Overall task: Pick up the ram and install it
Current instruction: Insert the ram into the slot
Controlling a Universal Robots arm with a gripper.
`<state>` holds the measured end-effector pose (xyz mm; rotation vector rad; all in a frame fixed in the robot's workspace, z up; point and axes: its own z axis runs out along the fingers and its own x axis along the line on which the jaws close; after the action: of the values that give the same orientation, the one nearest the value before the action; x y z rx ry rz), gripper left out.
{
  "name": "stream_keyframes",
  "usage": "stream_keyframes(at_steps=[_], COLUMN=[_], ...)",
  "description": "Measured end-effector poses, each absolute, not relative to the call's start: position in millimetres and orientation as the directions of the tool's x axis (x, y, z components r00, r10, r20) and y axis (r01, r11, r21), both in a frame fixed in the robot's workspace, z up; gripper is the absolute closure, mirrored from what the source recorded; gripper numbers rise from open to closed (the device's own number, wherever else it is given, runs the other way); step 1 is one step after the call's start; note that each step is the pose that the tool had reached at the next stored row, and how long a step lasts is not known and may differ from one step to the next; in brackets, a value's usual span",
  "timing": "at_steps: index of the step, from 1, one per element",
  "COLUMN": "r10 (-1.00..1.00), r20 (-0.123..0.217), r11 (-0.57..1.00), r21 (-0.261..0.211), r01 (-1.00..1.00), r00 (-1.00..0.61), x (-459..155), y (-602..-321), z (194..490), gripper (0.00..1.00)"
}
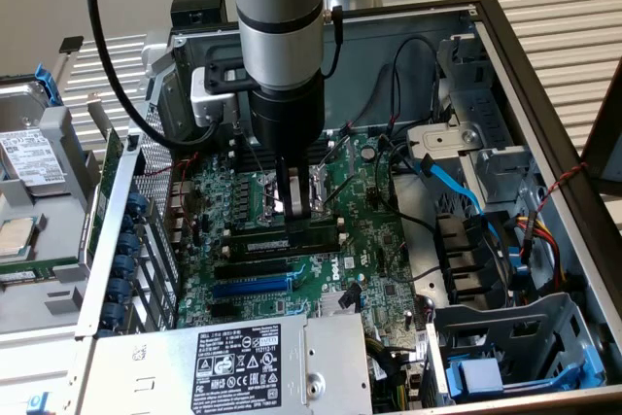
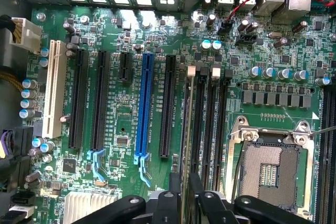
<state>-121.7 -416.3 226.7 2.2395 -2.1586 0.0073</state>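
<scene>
Status: the gripper (image 1: 301, 209) is set low over the motherboard (image 2: 121, 129). The ram (image 2: 185, 129) is directly beneath it, standing on edge in line with the black memory slots (image 2: 212, 129). In the exterior view the ram (image 1: 326, 233) is seen lying along the slot just under the tool. Whether the stick is pinched or merely straddled by the gripper (image 2: 185, 195) cannot be told. Full seating cannot be confirmed either.

Step judged in hand: seating the stick.
- Force should be applied straight down and kept even along the length. Any tilt is likely to jam one end.
- The board edge should be kept square to the slot. Side load should be avoided, since the stick is thin and will flex.
- The white latches (image 2: 191, 71) at the far end of the slots are best checked as the cue for seating.

Materials:
- The ram is a thin, rigid green laminate with a narrow top edge.
- The slots are long, glossy black plastic.
- The CPU socket (image 2: 270, 169), just beside the gripper, has a bright metal frame and should not be touched.
- The blue expansion slot (image 2: 144, 108) lies on the gripper's other side.
</scene>
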Motion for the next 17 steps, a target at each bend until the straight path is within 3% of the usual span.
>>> stream_keyframes(at_steps=[1, 17], r10=[-0.999, -0.999], r20=[0.025, 0.025], r11=[-0.037, -0.037], r21=[0.019, 0.019], r01=[-0.999, -0.999], r00=[0.037, 0.037], x=[-121.7, -123.4], y=[-416.3, -416.3], z=[226.7, 234.4], gripper=[0.72, 0.72])
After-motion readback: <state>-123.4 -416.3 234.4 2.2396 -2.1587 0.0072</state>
